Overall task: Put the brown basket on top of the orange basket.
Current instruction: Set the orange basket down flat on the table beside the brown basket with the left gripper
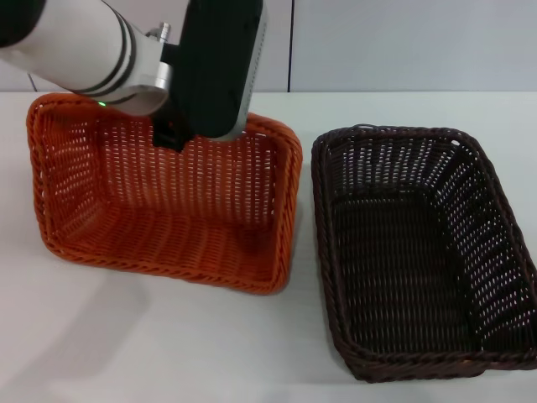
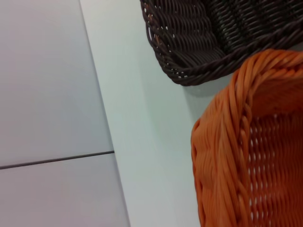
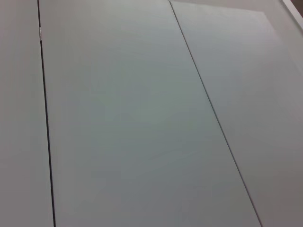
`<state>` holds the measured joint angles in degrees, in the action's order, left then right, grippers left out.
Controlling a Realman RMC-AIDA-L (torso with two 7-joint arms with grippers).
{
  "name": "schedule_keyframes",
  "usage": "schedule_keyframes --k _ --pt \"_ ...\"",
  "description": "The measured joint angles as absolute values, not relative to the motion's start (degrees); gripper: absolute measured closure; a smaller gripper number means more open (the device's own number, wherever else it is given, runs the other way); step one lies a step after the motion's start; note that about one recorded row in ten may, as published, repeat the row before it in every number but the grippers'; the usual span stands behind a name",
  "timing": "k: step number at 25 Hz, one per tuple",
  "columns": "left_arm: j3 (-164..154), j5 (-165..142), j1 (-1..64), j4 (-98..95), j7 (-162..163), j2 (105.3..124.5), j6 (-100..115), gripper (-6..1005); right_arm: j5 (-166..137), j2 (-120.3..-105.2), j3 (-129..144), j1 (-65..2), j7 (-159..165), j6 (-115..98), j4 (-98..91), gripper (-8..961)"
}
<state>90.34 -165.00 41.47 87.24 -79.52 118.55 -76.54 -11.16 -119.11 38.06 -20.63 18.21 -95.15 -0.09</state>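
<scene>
The orange basket [image 1: 159,201] sits on the white table at the left of the head view. The brown basket [image 1: 419,252] stands beside it on the right, a narrow gap between them; both are empty. My left gripper [image 1: 172,134] hangs at the orange basket's far rim, its black body covering part of that rim. The left wrist view shows the orange basket's braided rim corner [image 2: 227,156] close up and a corner of the brown basket [image 2: 199,42] beyond it. My right gripper is out of view.
The white table [image 1: 168,353] stretches in front of both baskets. A pale panelled wall [image 1: 403,42] runs behind the table's far edge. The right wrist view shows only plain pale panels [image 3: 142,118] with dark seams.
</scene>
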Motion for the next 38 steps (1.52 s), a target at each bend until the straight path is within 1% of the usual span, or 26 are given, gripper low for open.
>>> schedule_keyframes --k 5,10,14,32,38 --pt "88.89 -163.43 42.32 85.24 -79.07 118.57 -74.57 851 -11.16 -119.05 38.06 -20.53 18.21 -95.00 -0.08 136" --pt "88.22 -162.39 44.98 82.25 -76.66 118.57 -73.15 846 -11.16 -118.98 38.05 -20.34 18.05 -94.66 -0.08 136" --pt "87.52 -162.38 45.94 80.68 -75.92 118.56 -71.65 842 -11.16 -118.98 38.05 -19.91 17.81 -94.62 -0.33 136" --pt "86.68 -161.96 46.67 79.55 -75.09 118.60 -70.20 824 -11.16 -118.83 37.97 -19.59 17.95 -94.56 -0.97 136" --pt "86.65 -162.22 46.65 76.56 -75.27 118.50 -66.03 818 -11.16 -118.84 37.97 -19.60 18.14 -94.64 -0.97 135"
